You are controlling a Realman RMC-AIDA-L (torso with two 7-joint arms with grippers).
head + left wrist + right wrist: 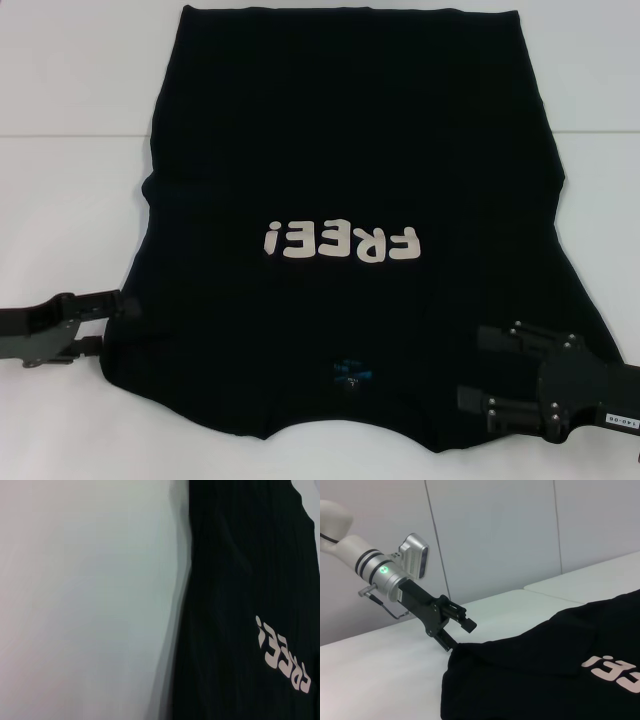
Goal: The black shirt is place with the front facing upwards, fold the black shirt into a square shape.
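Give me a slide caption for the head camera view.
Black shirt lies print-up on white table; left gripper at its edge, right gripper open above it.

table: white top, faint seam line across it, matte, evenly lit
wall: behind the table, plain white panels with thin dark vertical joints
light: soft, diffuse, no hard shadows on the table

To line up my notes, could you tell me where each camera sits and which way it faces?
Head: above, looking down at the shirt on the table; left gripper and open right gripper show.
Left wrist: over the shirt's edge; no arm visible.
Right wrist: low, looking across at the left gripper.
All share the lettering.
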